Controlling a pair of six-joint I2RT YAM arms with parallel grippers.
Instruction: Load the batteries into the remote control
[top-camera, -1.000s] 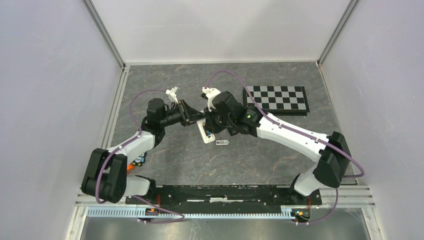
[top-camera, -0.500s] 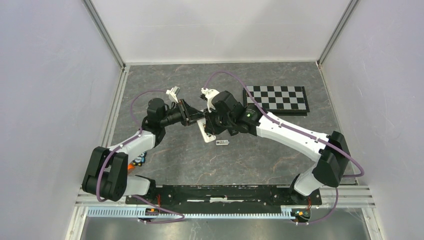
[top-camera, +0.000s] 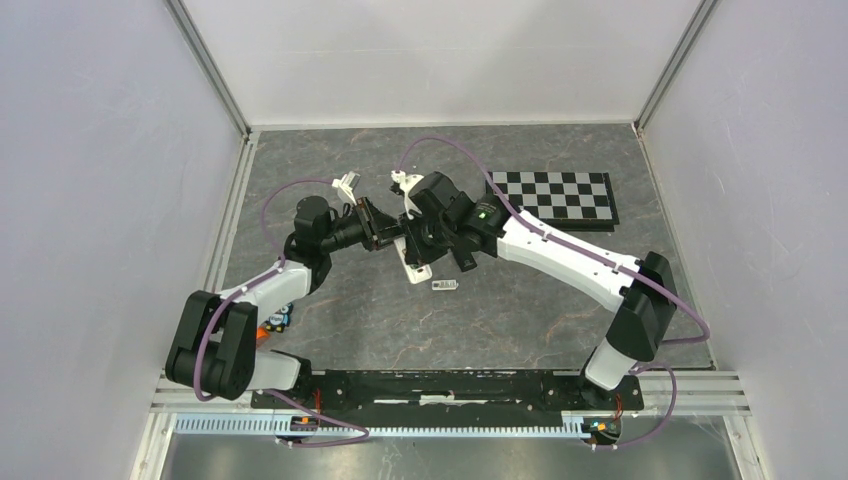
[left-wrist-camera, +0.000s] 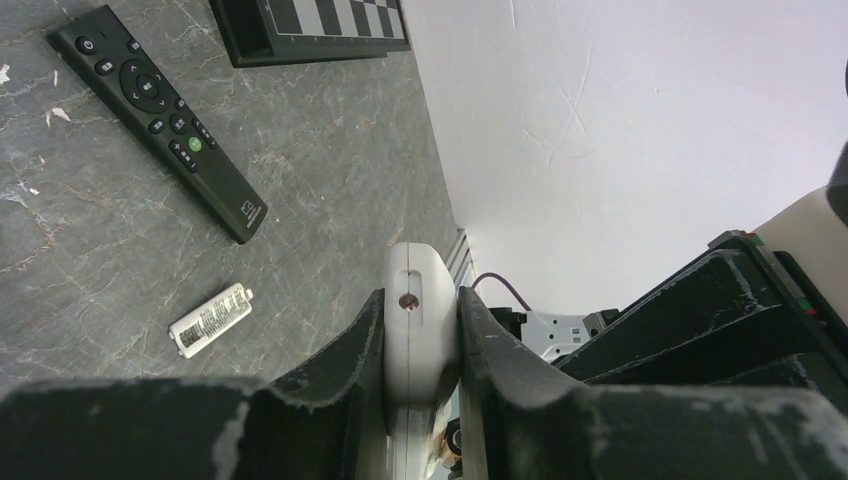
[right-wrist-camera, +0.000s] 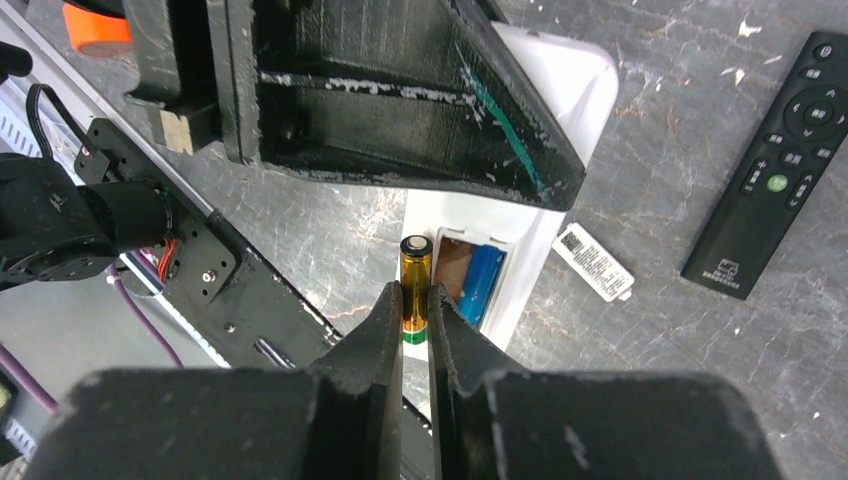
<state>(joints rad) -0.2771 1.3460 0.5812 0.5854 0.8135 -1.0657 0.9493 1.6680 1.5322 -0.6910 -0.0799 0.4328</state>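
Note:
My left gripper (top-camera: 383, 229) is shut on the end of a white remote (top-camera: 409, 263) and holds it edge-on between its pads in the left wrist view (left-wrist-camera: 421, 330). The remote's battery compartment (right-wrist-camera: 468, 272) is open, with a blue battery (right-wrist-camera: 483, 283) lying in it. My right gripper (right-wrist-camera: 415, 305) is shut on a brownish-gold battery (right-wrist-camera: 415, 270). It holds this battery just over the compartment's left edge, beside the bare slot. In the top view the right gripper (top-camera: 424, 243) is right over the remote. An orange battery cannot be made out for certain.
A black remote (right-wrist-camera: 775, 170) lies on the table beyond the white one; it also shows in the left wrist view (left-wrist-camera: 158, 98). A small white labelled piece (top-camera: 444, 285) lies beside the white remote. A checkerboard (top-camera: 555, 197) lies at the back right. Small orange and blue things (top-camera: 271, 326) lie by the left arm.
My right arm has turned a little, keeping its gripper and the gold battery over the white remote. The left arm and the remote have stayed put.

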